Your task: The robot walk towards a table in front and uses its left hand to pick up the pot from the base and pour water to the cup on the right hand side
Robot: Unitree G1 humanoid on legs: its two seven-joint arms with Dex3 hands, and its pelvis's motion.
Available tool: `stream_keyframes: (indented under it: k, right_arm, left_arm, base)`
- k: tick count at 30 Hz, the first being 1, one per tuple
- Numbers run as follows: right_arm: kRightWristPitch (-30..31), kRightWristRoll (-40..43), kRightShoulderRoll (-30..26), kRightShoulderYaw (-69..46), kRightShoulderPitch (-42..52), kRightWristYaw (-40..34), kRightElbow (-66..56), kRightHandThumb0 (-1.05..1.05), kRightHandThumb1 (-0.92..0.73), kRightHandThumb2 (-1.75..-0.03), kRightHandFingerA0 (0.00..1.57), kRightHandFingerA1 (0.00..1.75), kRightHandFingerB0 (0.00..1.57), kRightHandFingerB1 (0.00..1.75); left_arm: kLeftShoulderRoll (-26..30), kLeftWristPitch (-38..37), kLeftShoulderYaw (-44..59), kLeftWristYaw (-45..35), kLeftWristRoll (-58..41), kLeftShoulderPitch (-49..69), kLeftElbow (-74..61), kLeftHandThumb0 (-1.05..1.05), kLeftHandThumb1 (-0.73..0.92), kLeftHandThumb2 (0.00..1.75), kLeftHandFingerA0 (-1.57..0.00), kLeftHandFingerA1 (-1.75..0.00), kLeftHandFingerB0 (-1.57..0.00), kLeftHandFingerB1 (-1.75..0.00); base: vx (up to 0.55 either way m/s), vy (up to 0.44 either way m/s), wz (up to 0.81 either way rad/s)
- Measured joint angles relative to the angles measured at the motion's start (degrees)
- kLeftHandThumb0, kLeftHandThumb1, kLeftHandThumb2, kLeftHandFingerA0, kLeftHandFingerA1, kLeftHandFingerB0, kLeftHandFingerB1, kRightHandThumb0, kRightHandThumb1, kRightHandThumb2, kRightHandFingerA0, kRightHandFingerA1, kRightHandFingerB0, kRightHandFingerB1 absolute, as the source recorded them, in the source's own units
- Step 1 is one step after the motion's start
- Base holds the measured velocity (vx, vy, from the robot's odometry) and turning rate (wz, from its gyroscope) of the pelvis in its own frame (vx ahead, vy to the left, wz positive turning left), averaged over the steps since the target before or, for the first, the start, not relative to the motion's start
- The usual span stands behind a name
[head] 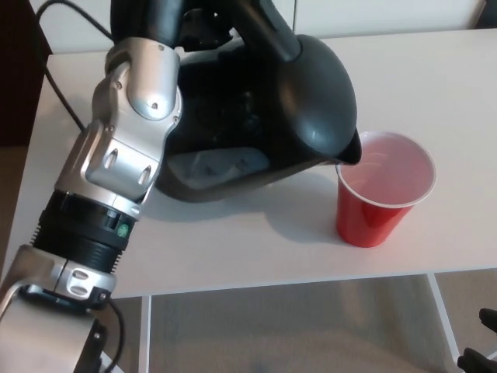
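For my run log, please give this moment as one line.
left hand: holds kettle | kettle: tilted, spout over red cup rim | phase: pouring

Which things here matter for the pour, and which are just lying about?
In the job:
- pot, tilted, spout at the cup's rim
- cup, red, upright on the table
- left hand, on the pot's handle

Lying about:
- black cable at the table's left edge

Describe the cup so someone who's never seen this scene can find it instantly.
Start at the white table and find the big black pot tilted in the robot's left hand. Just under its spout stands the cup, near the table's front edge. It is the only red thing there: a plastic cup with a pale inside.
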Motion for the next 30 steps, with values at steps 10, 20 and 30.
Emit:
stream_keyframes:
  k: [10,20,30]
  right_arm:
    - [-0.66,-0.39,-0.22,0.05,-0.12,0.77,-0.12,-0.22,-0.54,-0.56,0.67,0.49,0.34,0.35]
    - [-1.13,-0.98,-0.23,0.08,-0.47,1.13,-0.32,-0.23,-0.54,-0.55,0.68,0.49,0.35,0.35]
    - [-1.18,-1.27,-0.23,0.12,-0.71,1.12,-0.67,-0.18,-0.54,-0.55,0.68,0.49,0.35,0.35]
  left_arm:
    - [1.3,-3.51,-4.57,2.12,6.75,-3.64,0.04,-0.13,0.61,0.56,-0.8,-1.75,-0.55,-1.75]
    - [3.0,-7.48,-5.68,2.95,9.97,-8.22,2.72,-0.12,0.58,0.55,-0.82,-1.75,-0.56,-1.73]
    - [5.76,-11.93,-10.06,4.75,15.92,-12.85,5.34,-0.25,0.57,0.57,-0.81,-1.75,-0.69,-1.64]
  base:
    - [0.0,0.0,0.0]
    - [0.0,0.0,0.0]
    - [0.0,0.0,0.0]
